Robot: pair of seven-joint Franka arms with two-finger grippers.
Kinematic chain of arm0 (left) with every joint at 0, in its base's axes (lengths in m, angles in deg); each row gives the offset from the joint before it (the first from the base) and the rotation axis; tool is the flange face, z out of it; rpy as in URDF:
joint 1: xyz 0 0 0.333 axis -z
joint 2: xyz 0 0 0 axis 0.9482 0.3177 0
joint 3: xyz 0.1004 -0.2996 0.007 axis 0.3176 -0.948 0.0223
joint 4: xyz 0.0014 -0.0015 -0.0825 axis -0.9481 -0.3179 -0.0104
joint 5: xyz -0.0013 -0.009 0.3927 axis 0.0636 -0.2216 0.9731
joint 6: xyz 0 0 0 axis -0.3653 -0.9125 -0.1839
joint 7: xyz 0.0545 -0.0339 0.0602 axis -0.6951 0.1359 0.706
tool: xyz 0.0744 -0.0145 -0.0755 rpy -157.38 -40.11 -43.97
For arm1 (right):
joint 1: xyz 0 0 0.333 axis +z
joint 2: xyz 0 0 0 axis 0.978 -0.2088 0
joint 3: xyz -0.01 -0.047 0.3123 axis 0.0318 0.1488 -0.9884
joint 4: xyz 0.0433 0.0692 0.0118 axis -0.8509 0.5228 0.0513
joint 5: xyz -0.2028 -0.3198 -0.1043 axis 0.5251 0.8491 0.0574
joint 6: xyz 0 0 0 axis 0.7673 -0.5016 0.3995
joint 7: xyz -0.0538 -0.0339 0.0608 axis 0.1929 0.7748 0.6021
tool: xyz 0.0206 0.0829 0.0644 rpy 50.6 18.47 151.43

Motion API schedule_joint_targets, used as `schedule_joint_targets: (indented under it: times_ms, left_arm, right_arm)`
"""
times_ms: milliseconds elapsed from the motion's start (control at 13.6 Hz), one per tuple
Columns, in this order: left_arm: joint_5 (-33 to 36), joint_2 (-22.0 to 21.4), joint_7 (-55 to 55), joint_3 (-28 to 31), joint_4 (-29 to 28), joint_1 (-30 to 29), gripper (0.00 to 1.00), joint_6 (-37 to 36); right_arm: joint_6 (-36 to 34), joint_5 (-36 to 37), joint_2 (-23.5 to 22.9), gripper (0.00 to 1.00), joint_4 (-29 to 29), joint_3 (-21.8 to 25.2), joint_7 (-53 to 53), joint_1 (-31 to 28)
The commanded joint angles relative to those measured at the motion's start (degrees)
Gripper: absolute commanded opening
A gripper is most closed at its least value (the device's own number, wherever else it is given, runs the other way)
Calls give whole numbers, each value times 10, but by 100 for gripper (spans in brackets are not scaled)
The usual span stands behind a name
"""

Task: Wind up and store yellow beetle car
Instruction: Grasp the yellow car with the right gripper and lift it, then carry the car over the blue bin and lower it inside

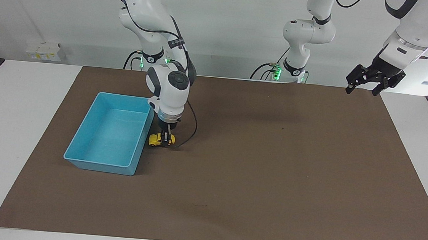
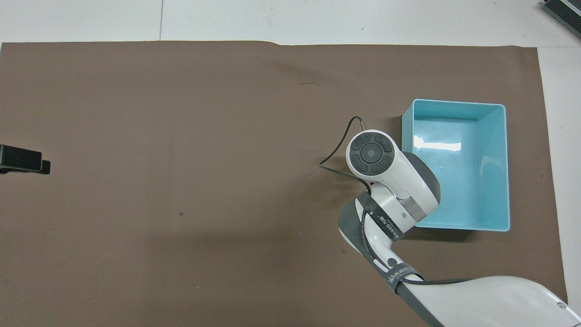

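overhead: yellow beetle car hidden under the right arm's wrist (image 2: pixel 372 154) | overhead: right gripper hidden too | overhead: left gripper (image 2: pixel 22 160) cut off by picture's edge | overhead: blue bin (image 2: pixel 492 163) partly covered by right arm

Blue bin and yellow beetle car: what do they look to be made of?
The blue bin looks like glossy moulded plastic: thin even walls, and a bright glare on its floor in the overhead view. The yellow beetle car has a smooth, shiny, uniformly yellow body, probably plastic, possibly painted metal; too small to tell.
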Motion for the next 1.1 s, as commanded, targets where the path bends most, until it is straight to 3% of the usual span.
schedule_joint_targets:
  times_ms: [0, 514, 1027]
  left_arm:
    - [9, -16, -7, -7, 4, -9, 100, -19]
    - [10, -18, -14, -10, 3, -7, 100, -19]
    - [9, -30, -25, -9, -9, -8, 100, -19]
  right_arm:
    - [-26, -4, 30, 0, -5, -10, -15, -3]
    - [-80, -62, 107, 0, -5, -7, -241, -30]
    - [-86, -63, 125, 0, 1, -7, -494, -88]
